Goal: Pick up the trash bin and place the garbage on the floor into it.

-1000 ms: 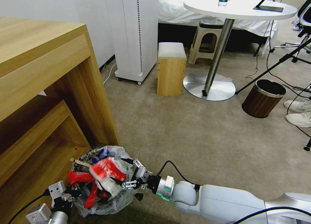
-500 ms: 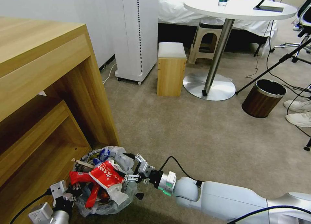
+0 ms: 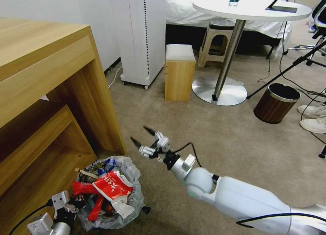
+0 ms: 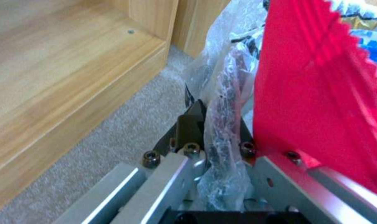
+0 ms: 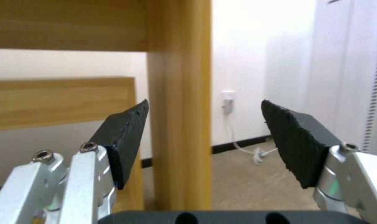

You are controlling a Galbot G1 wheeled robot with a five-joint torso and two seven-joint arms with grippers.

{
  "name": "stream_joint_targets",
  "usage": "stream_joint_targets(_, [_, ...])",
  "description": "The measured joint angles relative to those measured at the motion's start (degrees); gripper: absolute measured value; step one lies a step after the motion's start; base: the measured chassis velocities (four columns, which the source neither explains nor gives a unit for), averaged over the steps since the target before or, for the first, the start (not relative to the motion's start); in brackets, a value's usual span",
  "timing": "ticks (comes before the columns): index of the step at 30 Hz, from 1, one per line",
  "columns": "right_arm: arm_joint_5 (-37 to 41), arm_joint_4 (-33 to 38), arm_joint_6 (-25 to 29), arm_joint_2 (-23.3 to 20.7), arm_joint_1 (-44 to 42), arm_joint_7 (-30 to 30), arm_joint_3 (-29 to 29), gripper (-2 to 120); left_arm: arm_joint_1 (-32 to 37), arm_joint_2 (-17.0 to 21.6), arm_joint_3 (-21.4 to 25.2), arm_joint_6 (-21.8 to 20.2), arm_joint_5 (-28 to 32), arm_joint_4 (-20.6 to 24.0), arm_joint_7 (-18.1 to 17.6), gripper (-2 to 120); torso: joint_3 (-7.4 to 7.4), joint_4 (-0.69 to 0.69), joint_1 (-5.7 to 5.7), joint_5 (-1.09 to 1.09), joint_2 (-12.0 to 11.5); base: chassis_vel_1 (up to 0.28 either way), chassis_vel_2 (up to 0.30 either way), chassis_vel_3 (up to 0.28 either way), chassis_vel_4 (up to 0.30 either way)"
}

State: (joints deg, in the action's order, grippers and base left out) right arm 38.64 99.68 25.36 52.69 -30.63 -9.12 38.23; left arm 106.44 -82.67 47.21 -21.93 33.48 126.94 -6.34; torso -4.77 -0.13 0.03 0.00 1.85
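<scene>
R gripper [image 3: 143, 139] hangs in the air w/ its 2 black ribbed pads [image 5: 128, 137] spread wide apart, nothing between them; the wrist view looks through the gap at 1 light-wood upright of the desk [image 3: 44, 92] and a white wall behind. The R arm reaches fwd and up-left from the lower right, white shell, silver wrist ring, 1 black cable looped along it. Below and to the left of that gripper stands 1 trash bin [image 3: 130, 202], small, round, lined w/ a crinkly translucent bag, on the beige short-pile floor [image 3: 217, 139] just beside the desk's leg. It's heaped w/ garbage [image 3: 112, 187]: at least 3 red wrappers, the top 1 w/ white print, 1 wooden stick at the rim, some blue bits, crumpled plastic. L gripper [image 3: 73, 204] sits at the bin's near-left edge, metal fingers [image 4: 172, 174] pinched together on the bag-covered rim; in its wrist view the crinkled film and dark rim run between the 2 fingers, w/ a red zigzag-edged wrapper [image 4: 317, 93] right beside. Farther off past the R gripper: 1 small wood stool [image 3: 179, 71], 1 round white table [image 3: 251, 7] on a steel pedestal, and 1 brown wood-grain bin [image 3: 275, 103] well apart from both grippers.
</scene>
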Motion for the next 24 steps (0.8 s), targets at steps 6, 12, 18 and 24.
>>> stream_joint_targets(6, [-0.1,1.8,0.5,-2.5,-2.5,0.2,-5.4,71,0.0,3.5,-0.2,-3.5,6.0,-1.0,-2.7,1,0.00,0.00,0.00,0.01,0.0,0.000,0.000,0.000,0.000])
stream_joint_targets(12, [-0.2,3.3,0.4,-3.8,-5.1,0.1,-10.4,71,-1.5,6.3,-0.6,-5.3,11.1,-3.8,-5.2,1,0.00,0.00,0.00,-0.01,0.0,0.000,0.000,0.000,0.000])
stream_joint_targets(18, [-0.3,3.7,0.5,-5.0,-7.9,0.1,-15.5,71,-4.1,8.7,-1.3,-6.3,16.0,-6.9,-8.0,1,0.00,0.00,0.00,0.01,0.0,0.000,0.000,0.000,0.000])
stream_joint_targets(24, [-0.5,3.7,0.7,-5.6,-9.7,0.3,-18.0,71,-5.4,9.5,-1.6,-6.7,17.1,-8.0,-8.7,1,0.00,0.00,0.00,0.02,0.0,0.000,0.000,0.000,0.000])
